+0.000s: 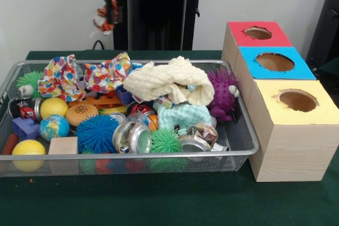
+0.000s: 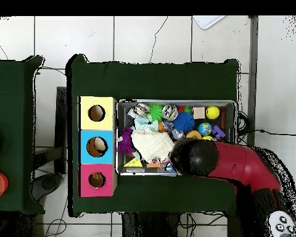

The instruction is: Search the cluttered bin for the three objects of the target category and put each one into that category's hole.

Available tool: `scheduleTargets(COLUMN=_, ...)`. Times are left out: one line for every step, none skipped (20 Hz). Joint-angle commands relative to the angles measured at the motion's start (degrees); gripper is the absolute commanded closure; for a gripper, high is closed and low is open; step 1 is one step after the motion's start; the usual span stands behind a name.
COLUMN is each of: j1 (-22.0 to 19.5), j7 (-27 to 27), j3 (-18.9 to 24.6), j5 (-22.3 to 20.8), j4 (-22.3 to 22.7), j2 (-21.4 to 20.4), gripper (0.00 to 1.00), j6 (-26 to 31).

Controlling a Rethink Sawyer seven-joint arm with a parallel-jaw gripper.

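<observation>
bin (image 1: pixel 249 140) on green table (image 1: pixel 159 199), crammed with balls, cans, cloths; cream cloth (image 1: pixel 169 82) heaped mid-bin, purple spiky toy (image 1: pixel 222 92) at the end beside the box (image 1: pixel 286 141). three holes on top: red (image 1: pixel 258 33), blue (image 1: pixel 274 62), yellow (image 1: pixel 297 100). arm (image 2: pixel 237 165) over bin's edge; fingers closed on something orange and white.

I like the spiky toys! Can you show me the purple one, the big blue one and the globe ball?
Purple toy (image 1: pixel 222 92), front view, body middle.
Blue ball (image 1: pixel 97 133), front view, centre.
Globe ball (image 1: pixel 54 127), front view, centre.
</observation>
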Motion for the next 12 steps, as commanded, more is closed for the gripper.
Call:
scheduleTargets(j1=7.3, j7=28.3, j3=-4.0, j5=9.6, j4=17.2, j2=-1.6, gripper=1.0, j6=-11.5)
scheduleTargets(j1=8.7, j7=29.5, j3=-4.9, j5=10.1, j4=17.5, j2=-1.4, gripper=1.0, j6=-12.2)
scheduleTargets(j1=9.8, j7=30.5, j3=-5.7, j5=10.5, j4=17.9, j2=-1.5, gripper=1.0, j6=-13.1)
scheduleTargets(j1=11.0, j7=31.4, j3=-6.6, j5=10.9, j4=18.1, j2=-1.3, gripper=1.0, j6=-13.6)
scheduleTargets(j1=12.0, j7=32.1, j3=-7.3, j5=11.5, j4=17.9, j2=-0.9, gripper=1.0, j6=-13.9)
scheduleTargets(j1=12.9, j7=32.9, j3=-7.8, j5=11.8, j4=18.0, j2=-0.7, gripper=1.0, j6=-14.6)
scheduleTargets(j1=13.7, j7=33.6, j3=-8.2, j5=12.3, j4=17.7, j2=-0.1, gripper=1.0, j6=-14.8)
scheduleTargets(j1=14.4, j7=34.4, j3=-8.7, j5=12.7, j4=17.4, j2=0.4, gripper=1.0, j6=-15.0)
scheduleTargets(j1=15.0, j7=35.0, j3=-8.9, j5=13.2, j4=17.3, j2=0.6, gripper=1.0, j6=-15.1)
scheduleTargets(j1=15.5, j7=35.8, j3=-9.0, j5=13.8, j4=17.5, j2=0.8, gripper=1.0, j6=-15.3)
scheduleTargets(j1=15.8, j7=36.4, j3=-9.0, j5=14.6, j4=17.9, j2=0.7, gripper=1.0, j6=-15.2)
scheduleTargets(j1=16.1, j7=36.9, j3=-8.8, j5=15.4, j4=18.5, j2=0.4, gripper=1.0, j6=-14.7)
